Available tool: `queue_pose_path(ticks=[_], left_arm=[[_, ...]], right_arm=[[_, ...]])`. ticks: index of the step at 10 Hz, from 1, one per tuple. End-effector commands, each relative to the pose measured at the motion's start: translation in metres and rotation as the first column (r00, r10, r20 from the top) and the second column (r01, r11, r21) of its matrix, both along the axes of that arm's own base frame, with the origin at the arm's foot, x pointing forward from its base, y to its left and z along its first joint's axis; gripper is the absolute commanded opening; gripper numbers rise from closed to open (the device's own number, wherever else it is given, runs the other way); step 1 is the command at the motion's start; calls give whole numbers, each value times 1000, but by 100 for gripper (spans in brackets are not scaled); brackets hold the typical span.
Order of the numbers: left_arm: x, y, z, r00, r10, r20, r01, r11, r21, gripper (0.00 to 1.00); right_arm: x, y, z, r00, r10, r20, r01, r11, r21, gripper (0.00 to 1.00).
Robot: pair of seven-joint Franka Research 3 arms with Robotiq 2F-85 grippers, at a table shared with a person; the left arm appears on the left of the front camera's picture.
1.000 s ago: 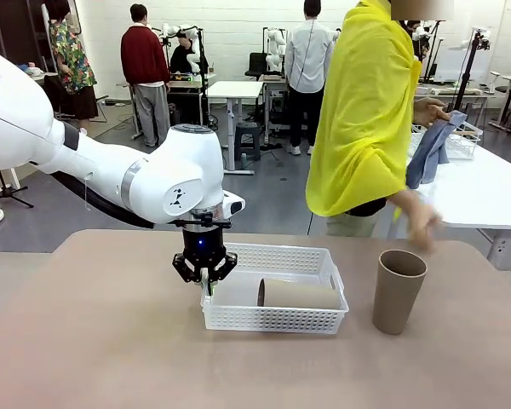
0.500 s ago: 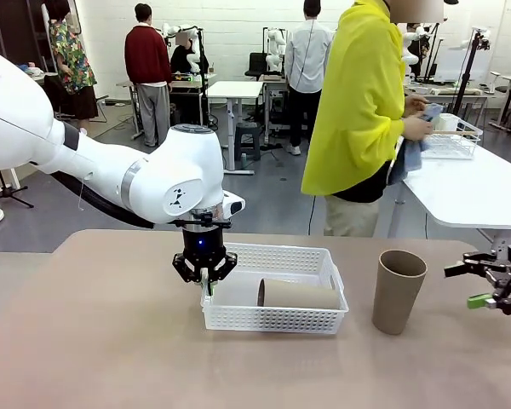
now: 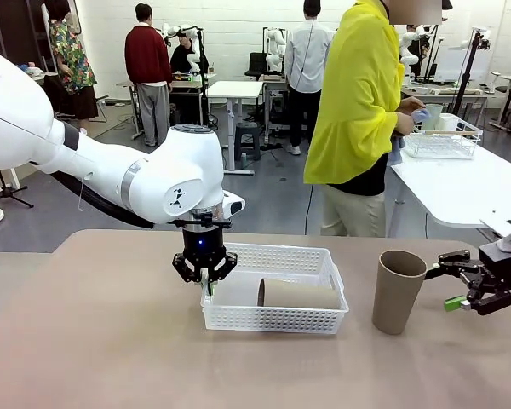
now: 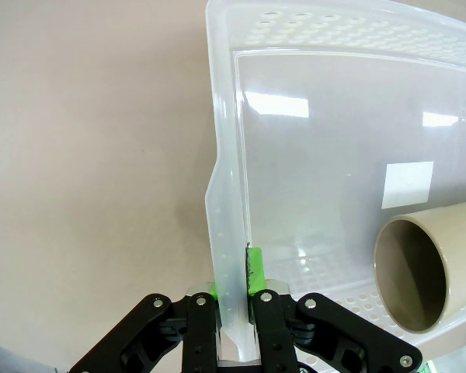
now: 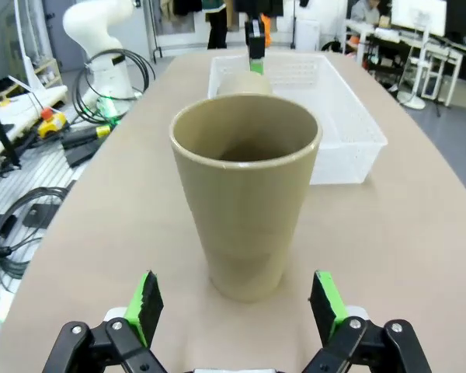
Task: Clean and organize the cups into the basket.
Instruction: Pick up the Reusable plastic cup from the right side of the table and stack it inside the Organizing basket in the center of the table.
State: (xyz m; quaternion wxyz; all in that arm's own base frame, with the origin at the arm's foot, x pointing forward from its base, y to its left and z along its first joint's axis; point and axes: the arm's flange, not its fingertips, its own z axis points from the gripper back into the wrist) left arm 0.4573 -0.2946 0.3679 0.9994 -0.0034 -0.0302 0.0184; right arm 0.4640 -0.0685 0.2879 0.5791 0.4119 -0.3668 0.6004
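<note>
Left fingers (image 4: 255, 272) were pinched shut on the basket (image 4: 224, 140) wall. Right fingers (image 5: 146, 307) gaped wide, empty, facing the upright cup (image 5: 245, 194). Likely light, rigid, slick, so grip mid-body.

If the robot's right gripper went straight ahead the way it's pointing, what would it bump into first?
Most likely the upright brown cup. It stands directly ahead of the open right gripper, lined up with its middle, and the basket sits farther behind.
</note>
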Motion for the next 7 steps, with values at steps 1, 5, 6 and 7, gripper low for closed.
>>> queue_pose_path(ticks=[1,5,6,7], left_arm=[[0,-2,3,1000,2,6,-2,1000,-5,0],[0,-2,3,1000,2,6,-2,1000,-5,0],[0,-2,3,1000,2,6,-2,1000,-5,0],[0,-2,3,1000,2,6,-2,1000,-5,0]], right_arm=[[8,7,-11,1000,-28,6,28,999,-40,100],[25,29,-25,998,19,-53,-22,998,-52,100],[28,35,-26,998,33,-62,-36,998,-51,100],[32,42,-28,996,49,-75,-53,997,-51,100]])
